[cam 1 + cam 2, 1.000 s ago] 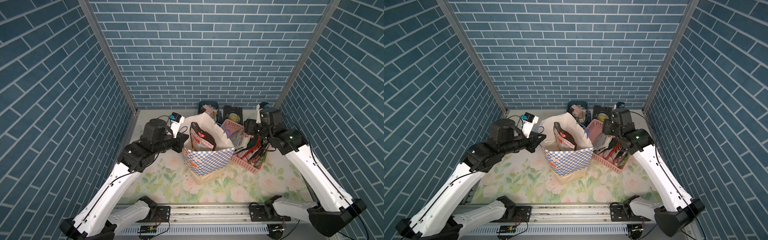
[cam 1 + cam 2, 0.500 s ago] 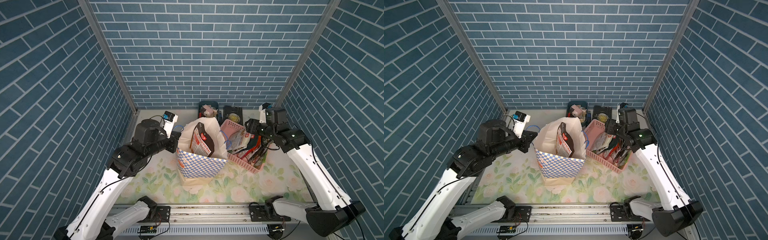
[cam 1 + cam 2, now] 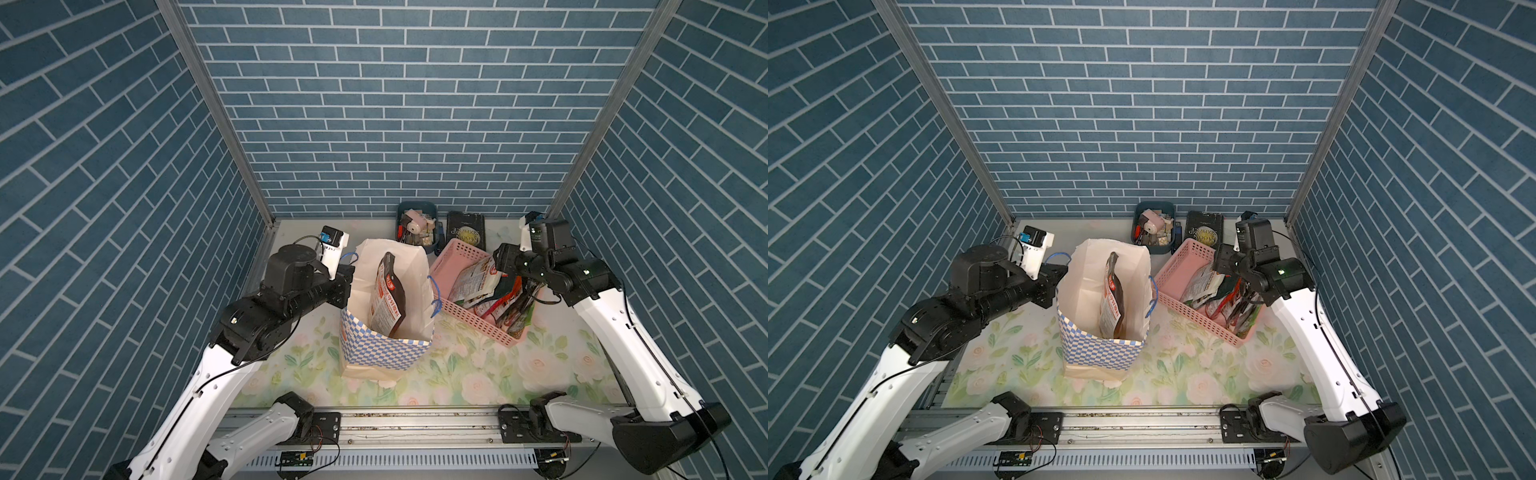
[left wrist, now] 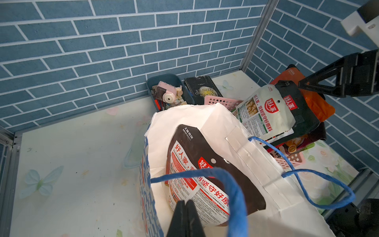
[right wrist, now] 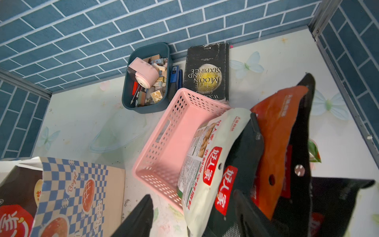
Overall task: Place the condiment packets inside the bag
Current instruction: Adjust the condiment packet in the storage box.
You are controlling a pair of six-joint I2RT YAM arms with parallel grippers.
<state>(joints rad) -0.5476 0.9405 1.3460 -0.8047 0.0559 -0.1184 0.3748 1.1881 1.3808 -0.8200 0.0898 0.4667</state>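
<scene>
The checkered bag (image 3: 382,349) (image 3: 1100,345) stands open mid-table. A dark condiment packet (image 3: 388,299) (image 4: 205,184) stands upright inside it. My left gripper (image 4: 185,203) (image 3: 348,286) is shut at the bag's left rim, under its blue cord handle (image 4: 231,184). More condiment packets lean in the pink basket (image 3: 453,257) (image 5: 170,133): a white one (image 5: 207,164) (image 3: 473,278), a black one (image 5: 246,147) and an orange one (image 5: 276,133). My right gripper (image 5: 192,194) (image 3: 505,266) hangs open over them. The white and black packets' tops lie between its spread fingers, with a gap beside one finger.
A dark blue tub (image 3: 417,224) (image 5: 143,78) of small odds and ends and a black book (image 3: 466,232) (image 5: 207,71) lie against the back wall, behind the basket. Brick-pattern walls close in the left, right and back. The floral mat (image 3: 457,365) spreads in front.
The bag has slid left along with my left gripper, and the packet inside has tipped more upright. The right gripper has stayed over the basket, jaws apart as before.
</scene>
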